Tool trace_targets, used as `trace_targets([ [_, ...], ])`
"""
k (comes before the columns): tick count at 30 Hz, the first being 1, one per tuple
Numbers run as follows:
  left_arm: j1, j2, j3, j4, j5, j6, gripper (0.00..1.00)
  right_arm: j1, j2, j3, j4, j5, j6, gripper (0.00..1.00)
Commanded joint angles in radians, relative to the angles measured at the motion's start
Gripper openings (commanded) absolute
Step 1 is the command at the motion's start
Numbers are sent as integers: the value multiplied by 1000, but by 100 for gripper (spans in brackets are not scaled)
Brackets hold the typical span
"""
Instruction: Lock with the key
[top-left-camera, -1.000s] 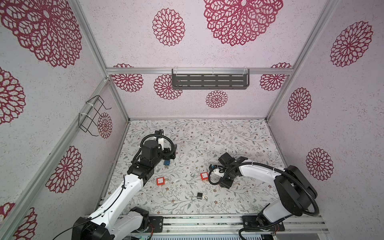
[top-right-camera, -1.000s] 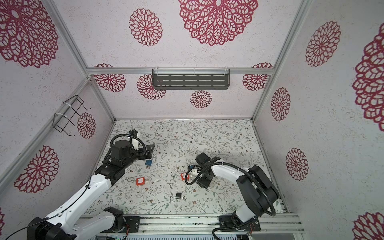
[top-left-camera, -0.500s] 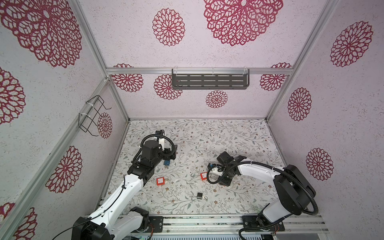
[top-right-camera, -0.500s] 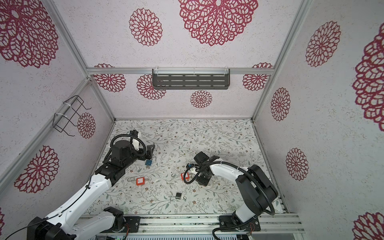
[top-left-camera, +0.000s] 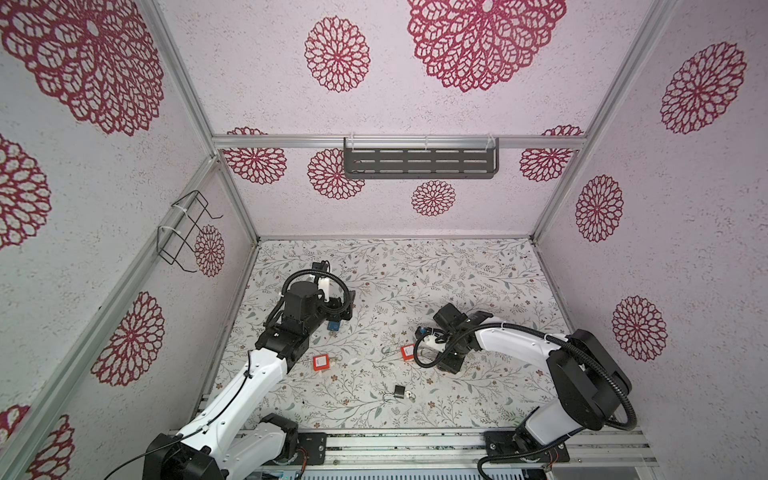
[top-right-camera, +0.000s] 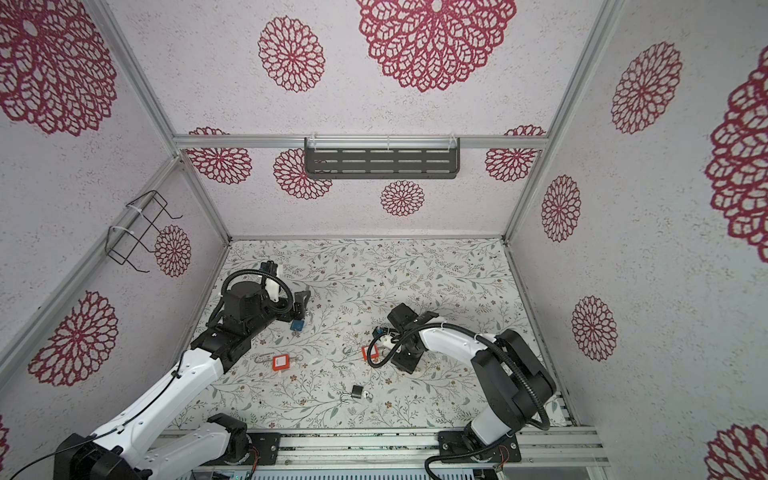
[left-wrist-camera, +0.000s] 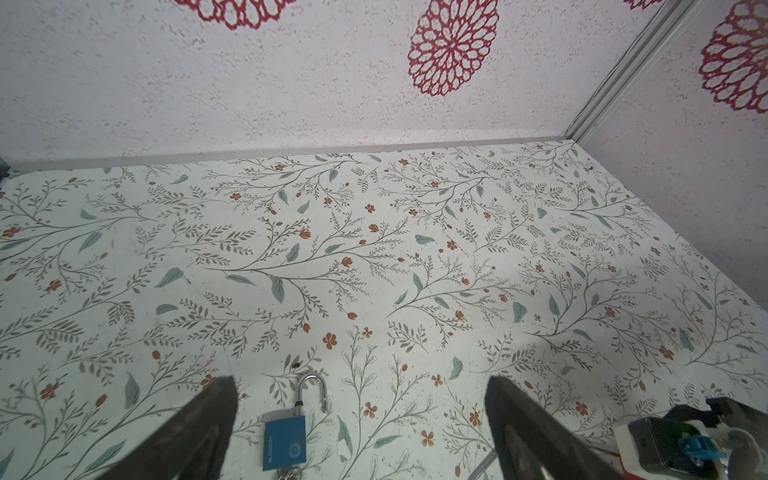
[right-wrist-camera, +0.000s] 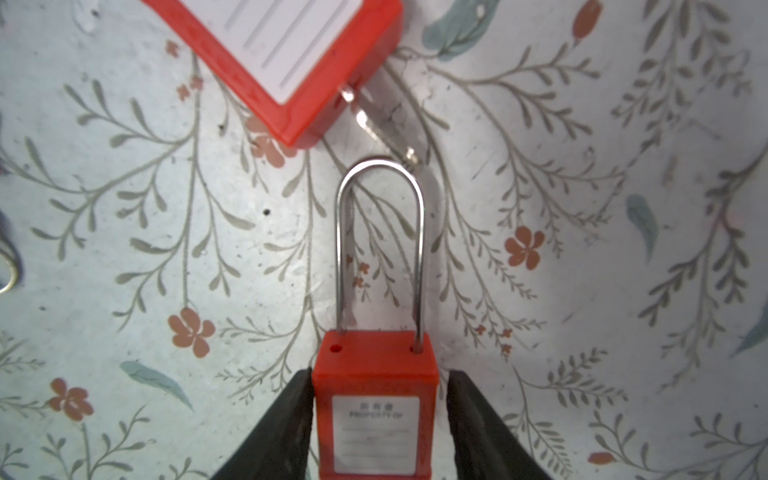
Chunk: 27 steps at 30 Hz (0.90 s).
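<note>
Right gripper (right-wrist-camera: 379, 374), arm bent low, flanks the red padlock (right-wrist-camera: 374, 432); pinching or not, I cannot tell. Left gripper (left-wrist-camera: 359, 381) stands spread.

Looks like a robotics lab test cell, not anyone's home: boxed-in booth of aluminium framing (top-left-camera: 291, 142), panels papered with red flower medallions (top-left-camera: 337, 54), leafy-print tabletop (top-left-camera: 457, 270), left arm (top-left-camera: 245, 386) and right arm (top-left-camera: 515, 341) bolted to a front rail (top-left-camera: 415, 444), wire basket (top-left-camera: 185, 232) and slotted shelf (top-left-camera: 419, 163) zip-tied on.

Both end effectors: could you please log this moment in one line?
right end effector: flanks red padlock, grip unclear | shackle: looks unlatched | left end effector: open near blue padlock
</note>
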Motion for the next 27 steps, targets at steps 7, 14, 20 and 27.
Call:
trace_targets([
  [7, -21, -24, -4, 12, 0, 6, 97, 6, -2, -19, -19, 15, 6, 57],
  [14, -33, -41, 5, -6, -6, 4, 97, 7, 7, -21, -8, 12, 8, 54],
  [20, -39, -39, 3, -5, -4, 10, 97, 7, -16, -28, -9, 10, -1, 46],
  [27, -45, -19, 53, -47, 3, 40, 97, 7, -114, -44, -11, 58, -25, 37],
])
